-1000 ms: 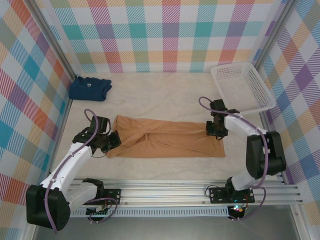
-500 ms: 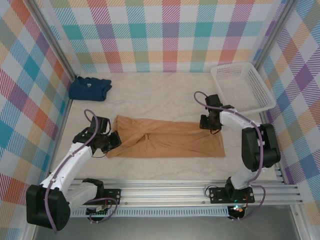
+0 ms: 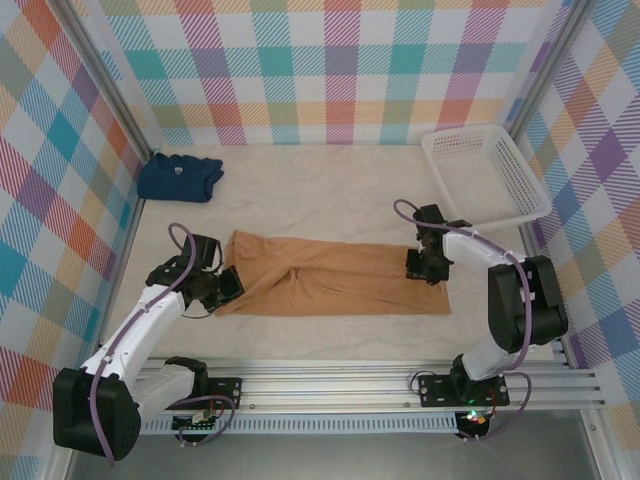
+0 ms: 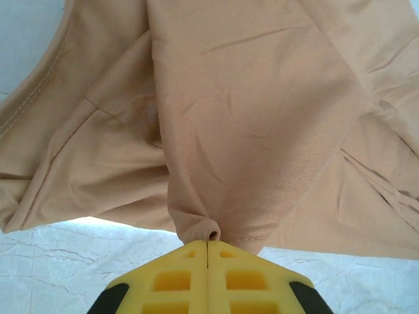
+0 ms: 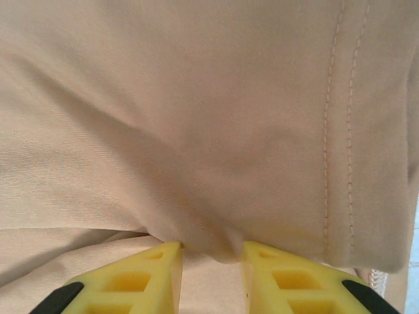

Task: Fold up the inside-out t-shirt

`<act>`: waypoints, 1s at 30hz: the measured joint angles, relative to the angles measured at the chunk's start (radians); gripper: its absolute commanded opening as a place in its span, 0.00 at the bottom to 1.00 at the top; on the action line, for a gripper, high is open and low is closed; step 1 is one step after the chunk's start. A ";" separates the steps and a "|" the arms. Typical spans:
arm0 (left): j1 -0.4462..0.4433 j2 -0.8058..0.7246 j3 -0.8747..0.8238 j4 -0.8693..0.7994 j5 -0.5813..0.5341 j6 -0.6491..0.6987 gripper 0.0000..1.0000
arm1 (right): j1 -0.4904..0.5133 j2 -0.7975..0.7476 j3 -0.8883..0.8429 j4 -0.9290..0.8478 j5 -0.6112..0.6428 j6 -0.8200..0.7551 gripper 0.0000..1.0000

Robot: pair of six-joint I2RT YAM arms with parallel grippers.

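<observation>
Tan t-shirt (image 3: 335,282) spread as long flat strip across table centre, soft matte weave, light creases, double-stitched hem in right wrist view. L gripper (image 4: 208,243) pinched tight on small puckered fold at shirt's left end, yellow ribbed pads flush together. R gripper (image 5: 211,252) at right end, pads narrowly apart w/ bulge of fabric between. Navy folded shirt (image 3: 180,176) far left corner; white lattice plastic basket (image 3: 485,176) far right.

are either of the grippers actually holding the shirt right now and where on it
The left gripper is shut on a pinched fold at the left end of the t-shirt. The right gripper is open, fingers straddling a bump of fabric near the hem, not clamped.
</observation>
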 measured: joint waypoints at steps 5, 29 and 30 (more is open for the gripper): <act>0.000 -0.011 0.000 -0.005 -0.002 -0.019 0.00 | 0.070 -0.037 0.034 0.069 -0.048 -0.014 0.35; 0.000 0.045 -0.062 0.124 0.011 -0.077 0.00 | 0.692 0.307 0.180 0.687 -0.473 0.085 0.60; 0.000 0.035 -0.060 0.123 0.020 -0.084 0.00 | 0.703 0.317 0.180 0.700 -0.461 0.074 0.61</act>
